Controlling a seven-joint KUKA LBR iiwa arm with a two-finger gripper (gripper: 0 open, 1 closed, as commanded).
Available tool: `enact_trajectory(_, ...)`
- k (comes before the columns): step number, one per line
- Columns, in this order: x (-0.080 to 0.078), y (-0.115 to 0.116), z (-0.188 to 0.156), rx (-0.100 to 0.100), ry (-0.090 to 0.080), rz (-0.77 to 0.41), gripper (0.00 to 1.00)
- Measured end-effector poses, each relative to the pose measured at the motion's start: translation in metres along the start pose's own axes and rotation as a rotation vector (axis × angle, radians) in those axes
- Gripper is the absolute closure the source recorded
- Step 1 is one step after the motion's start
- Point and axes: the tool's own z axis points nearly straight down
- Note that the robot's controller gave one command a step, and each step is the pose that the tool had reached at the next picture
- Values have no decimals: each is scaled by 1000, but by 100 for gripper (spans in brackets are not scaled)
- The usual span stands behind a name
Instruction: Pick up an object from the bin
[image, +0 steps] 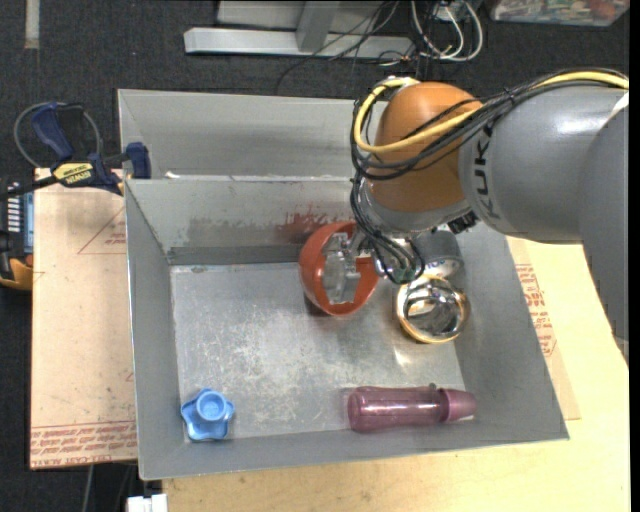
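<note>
My gripper (342, 278) hangs down in the back middle of the bin, right in front of a red round bowl-like thing (318, 262) that lies close to the back wall. From this angle the gripper overlaps the red thing's right half, and whether it touches it cannot be made out. Just to the right lies a shiny metal ring with a gold rim (432, 310), apart from the gripper.
A mauve cylinder (410, 408) lies on its side along the front wall at the right. A small blue flower-shaped cap (207, 414) sits in the front left corner. The arm, with its orange cover and cables, reaches in from the right over the back right of the bin.
</note>
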Motion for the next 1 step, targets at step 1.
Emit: enact_trajectory(1,18,-16,-93,-1,3,-179,100)
